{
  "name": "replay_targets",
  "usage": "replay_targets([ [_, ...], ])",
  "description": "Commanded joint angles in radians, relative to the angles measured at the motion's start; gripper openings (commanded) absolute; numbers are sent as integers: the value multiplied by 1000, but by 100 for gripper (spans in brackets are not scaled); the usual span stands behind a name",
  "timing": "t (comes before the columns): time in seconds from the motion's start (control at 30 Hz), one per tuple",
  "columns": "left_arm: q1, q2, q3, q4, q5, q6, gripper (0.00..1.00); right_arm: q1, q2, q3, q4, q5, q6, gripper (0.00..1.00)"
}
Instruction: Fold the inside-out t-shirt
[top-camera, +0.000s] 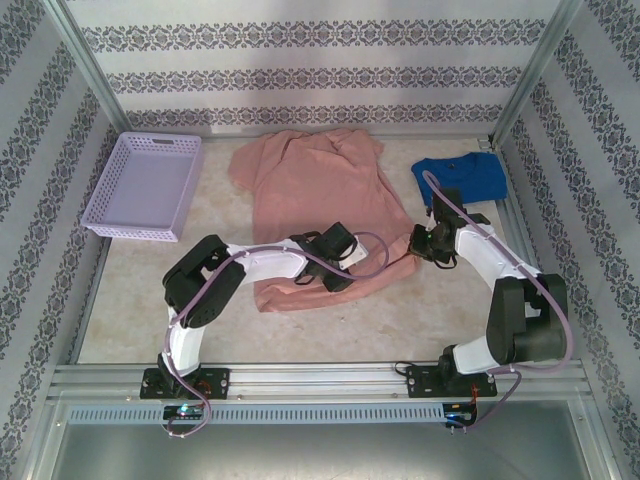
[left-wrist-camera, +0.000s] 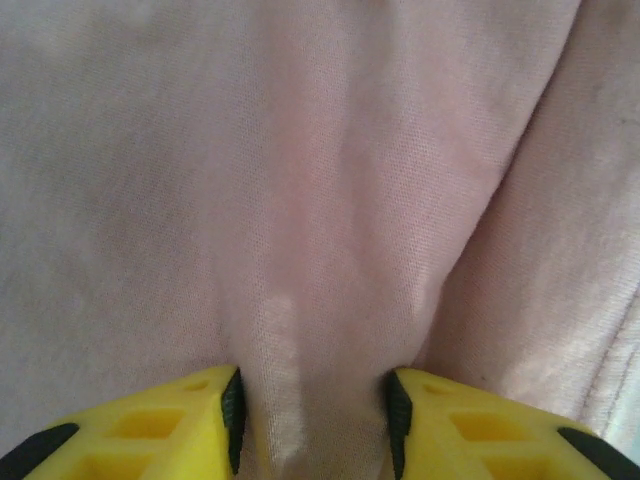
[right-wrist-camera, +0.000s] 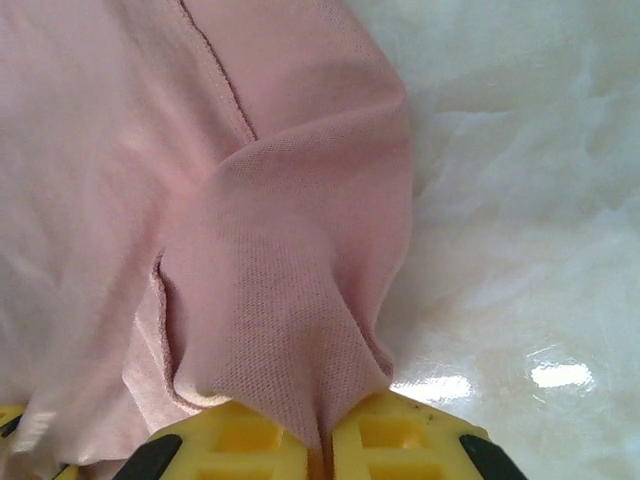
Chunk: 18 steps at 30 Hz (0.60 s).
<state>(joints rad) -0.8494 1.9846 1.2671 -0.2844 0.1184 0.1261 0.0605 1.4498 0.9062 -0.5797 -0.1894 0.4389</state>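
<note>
The inside-out t-shirt (top-camera: 315, 190) is salmon pink and lies spread across the middle of the table, collar towards the back wall. My left gripper (top-camera: 335, 262) presses down on its lower part. In the left wrist view that gripper (left-wrist-camera: 315, 405) has its jaws apart, with a raised ridge of the pink cloth (left-wrist-camera: 320, 250) between the pads. My right gripper (top-camera: 420, 245) is at the shirt's lower right edge. In the right wrist view it (right-wrist-camera: 325, 435) is shut on a pinched fold of the shirt (right-wrist-camera: 280, 300), which lifts off the table.
A lilac basket (top-camera: 145, 185) stands at the back left. A bright blue t-shirt (top-camera: 460, 178) lies at the back right, just behind the right arm. Patterned walls close in the table (top-camera: 140, 310) on three sides, with a metal rail along the near edge.
</note>
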Motion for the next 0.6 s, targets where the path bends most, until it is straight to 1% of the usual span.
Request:
replay_targets([
  [0.0, 1, 22, 26, -19, -23, 37, 35, -11, -38, 25, -30, -11, -14, 12],
  [0.03, 1, 25, 30, -21, -22, 38, 29, -11, -40, 24, -31, -11, -16, 12],
  [0.23, 20, 16, 46, -20, 2, 25, 7, -13, -56, 7, -32, -15, -15, 11],
  [0.33, 36, -15, 39, -17, 52, 5, 5, -13, -70, -2, -38, -3, -20, 11],
  [0.47, 60, -59, 24, -9, 140, -26, 8, -13, -76, -13, -43, 12, -28, 11],
  [0.57, 78, -68, 11, -2, 176, -44, 8, -13, -77, -21, -40, 13, -32, 11],
])
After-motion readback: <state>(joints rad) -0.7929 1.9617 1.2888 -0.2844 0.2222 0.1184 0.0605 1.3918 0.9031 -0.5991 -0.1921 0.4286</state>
